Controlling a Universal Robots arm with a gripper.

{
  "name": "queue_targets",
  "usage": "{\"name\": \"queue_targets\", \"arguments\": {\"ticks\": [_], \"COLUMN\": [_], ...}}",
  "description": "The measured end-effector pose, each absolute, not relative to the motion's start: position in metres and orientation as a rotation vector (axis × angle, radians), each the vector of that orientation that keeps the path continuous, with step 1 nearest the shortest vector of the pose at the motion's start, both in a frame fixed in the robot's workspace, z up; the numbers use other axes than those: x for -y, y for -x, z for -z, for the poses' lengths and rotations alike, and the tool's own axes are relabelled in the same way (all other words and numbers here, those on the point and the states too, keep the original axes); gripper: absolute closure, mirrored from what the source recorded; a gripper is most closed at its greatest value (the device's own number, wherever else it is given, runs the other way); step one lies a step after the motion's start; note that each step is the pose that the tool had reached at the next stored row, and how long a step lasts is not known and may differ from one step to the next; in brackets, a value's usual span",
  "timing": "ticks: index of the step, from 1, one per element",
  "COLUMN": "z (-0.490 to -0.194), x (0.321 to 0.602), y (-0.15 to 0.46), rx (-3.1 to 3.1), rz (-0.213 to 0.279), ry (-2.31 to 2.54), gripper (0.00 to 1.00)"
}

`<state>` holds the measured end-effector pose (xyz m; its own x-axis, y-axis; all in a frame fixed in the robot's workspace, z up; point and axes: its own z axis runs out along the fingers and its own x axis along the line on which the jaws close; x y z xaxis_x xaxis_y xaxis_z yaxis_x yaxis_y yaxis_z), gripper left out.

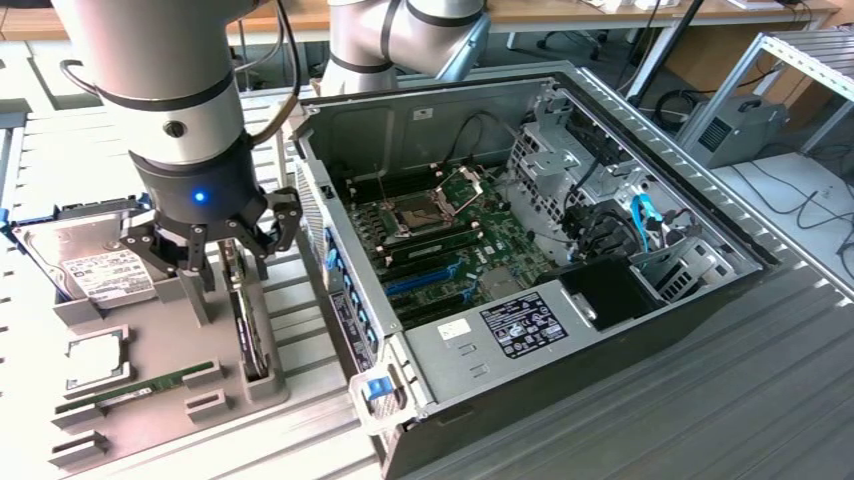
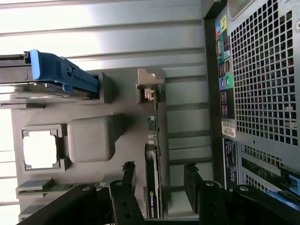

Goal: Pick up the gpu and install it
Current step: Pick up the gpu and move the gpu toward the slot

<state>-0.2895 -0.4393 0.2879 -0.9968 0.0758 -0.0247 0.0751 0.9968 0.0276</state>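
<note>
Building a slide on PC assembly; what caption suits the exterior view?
Open gripper poised over the gpu standing on edge in a gray tray, beside the open computer case.

You cannot see all of the card (image 1: pixel 248 325) in the exterior view: the gripper (image 1: pixel 227 285) stands in front of one end of it and a corner of the hard drive (image 1: pixel 100 270). In the wrist view the picture's edge cuts off the card and the fingers (image 2: pixel 126 187), and the white square (image 2: pixel 41 149) glows too bright to tell what it is.
</note>
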Motion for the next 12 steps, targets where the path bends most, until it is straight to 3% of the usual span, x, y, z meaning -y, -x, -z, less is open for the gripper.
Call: {"name": "queue_targets", "arguments": {"ticks": [12], "z": [-0.277], "x": [0.438], "y": [0.291], "rx": [-3.113], "rz": [-0.041], "ry": [-0.118], "gripper": [0.45]}}
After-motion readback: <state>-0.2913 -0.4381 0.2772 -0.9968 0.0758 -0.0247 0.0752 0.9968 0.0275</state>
